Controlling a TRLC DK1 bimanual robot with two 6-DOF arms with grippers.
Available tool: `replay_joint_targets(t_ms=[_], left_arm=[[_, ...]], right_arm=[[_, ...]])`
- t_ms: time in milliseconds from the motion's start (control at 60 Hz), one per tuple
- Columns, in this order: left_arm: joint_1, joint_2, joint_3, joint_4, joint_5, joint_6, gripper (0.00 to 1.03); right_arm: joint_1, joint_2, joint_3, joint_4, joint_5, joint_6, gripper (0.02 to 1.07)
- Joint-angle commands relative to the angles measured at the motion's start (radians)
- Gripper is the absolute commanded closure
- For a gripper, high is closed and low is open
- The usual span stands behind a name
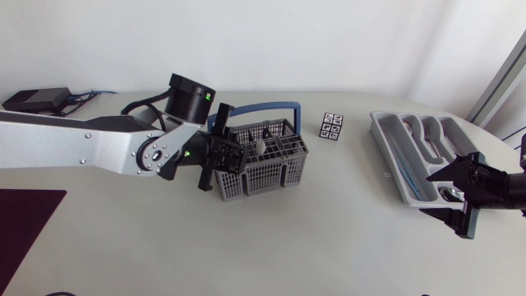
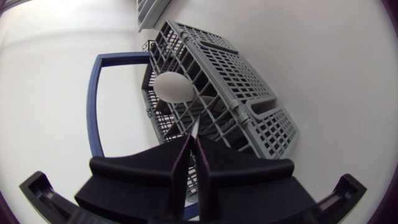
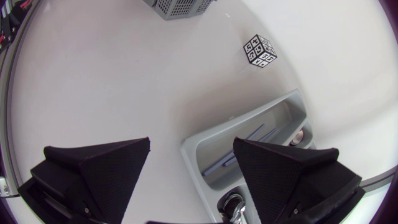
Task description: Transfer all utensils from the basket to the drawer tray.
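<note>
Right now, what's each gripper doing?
Left gripper: shut on a thin metal utensil at the basket.
Right gripper: open, empty, above the drawer tray.

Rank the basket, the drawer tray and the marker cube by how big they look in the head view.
1. basket and drawer tray: about alike, too close to rank.
2. marker cube: clearly the smallest.
</note>
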Motion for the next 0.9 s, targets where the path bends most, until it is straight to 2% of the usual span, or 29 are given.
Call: replay_joint_targets(t_ms=[0,200,450,883], left_arm=[[-0.008,0.011,0.052,-0.023,-0.007,0.049,1.0],[-0.009,-0.012,0.105,-0.121,-0.007,0.086,1.0],[-0.009,-0.036,0.108,-0.188,-0.008,0.124,1.0],[-0.008,-0.139,-0.01,-0.122,-0.007,0.136,1.0]], right_arm=[[0.012,0.013,-0.037,0.009,-0.003,0.009,0.1],[0.018,0.01,-0.043,0.013,-0.003,0.011,0.1],[0.031,0.001,-0.051,0.013,-0.003,0.017,0.1],[0.078,-0.022,-0.086,0.035,0.001,0.049,0.1]])
